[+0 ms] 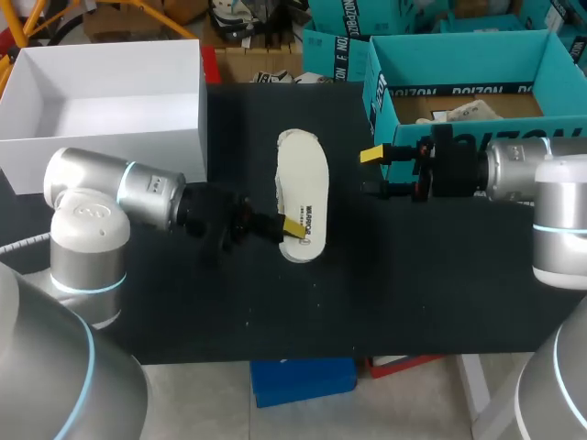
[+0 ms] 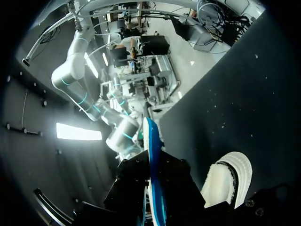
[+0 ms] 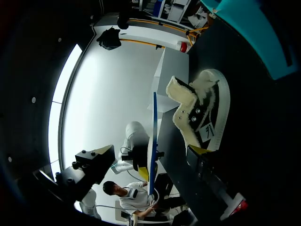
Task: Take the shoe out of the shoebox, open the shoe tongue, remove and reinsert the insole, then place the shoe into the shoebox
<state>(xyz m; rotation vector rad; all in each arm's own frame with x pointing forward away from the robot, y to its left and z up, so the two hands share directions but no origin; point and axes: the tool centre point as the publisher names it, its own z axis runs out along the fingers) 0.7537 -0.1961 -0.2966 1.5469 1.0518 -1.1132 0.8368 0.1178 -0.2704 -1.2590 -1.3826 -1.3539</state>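
Observation:
My left gripper (image 1: pixel 289 226) is shut on the near end of a white insole (image 1: pixel 303 197) with a blue underside, and holds it flat above the middle of the black table. In the left wrist view the insole (image 2: pixel 153 155) runs edge-on out from between the fingers. The fleece-lined white-soled shoe (image 3: pixel 204 110) stands on the table under the insole, which hides it in the head view. It shows beside my left gripper (image 2: pixel 153 209) as shoe (image 2: pixel 228 181). My right gripper (image 1: pixel 376 171) hangs open to the right of the insole, empty (image 3: pixel 150 157).
The teal shoebox (image 1: pixel 383 101) stands open at the back right with another fleece-lined shoe inside, close behind my right gripper. A white open box (image 1: pixel 197 92) sits at the back left. The table (image 1: pixel 367 293) has bare black surface at the front.

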